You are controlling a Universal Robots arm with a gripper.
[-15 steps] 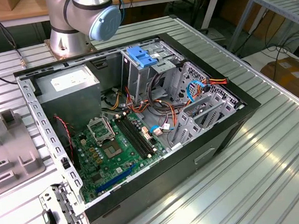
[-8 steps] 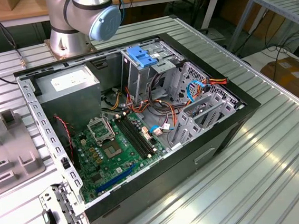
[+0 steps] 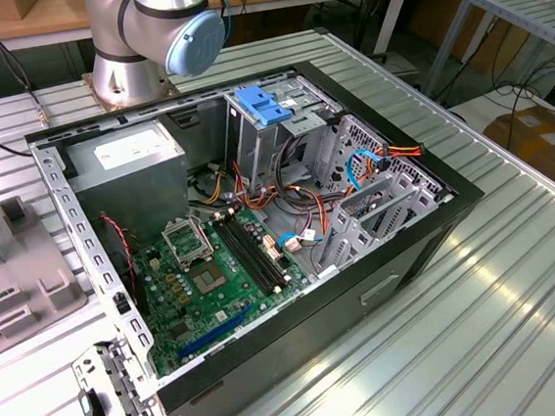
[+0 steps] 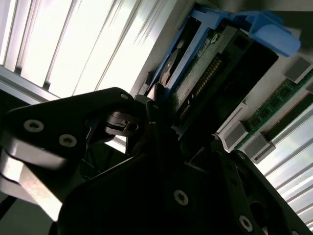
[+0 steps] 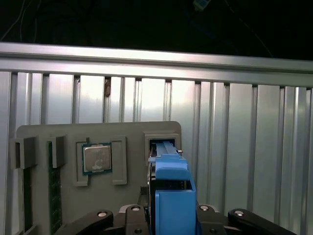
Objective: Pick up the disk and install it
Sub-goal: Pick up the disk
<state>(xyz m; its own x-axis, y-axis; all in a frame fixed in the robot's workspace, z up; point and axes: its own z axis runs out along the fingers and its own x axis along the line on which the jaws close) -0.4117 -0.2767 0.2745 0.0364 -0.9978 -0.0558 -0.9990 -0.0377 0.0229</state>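
gripper (image 5: 168, 213) straddles the disk (image 5: 171, 177) in its tray (image 5: 131, 138), grip i cannot tell; a skewed lift could jam it.

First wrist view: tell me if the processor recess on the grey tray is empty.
No, a square silver processor sits in that recess of the grey tray.
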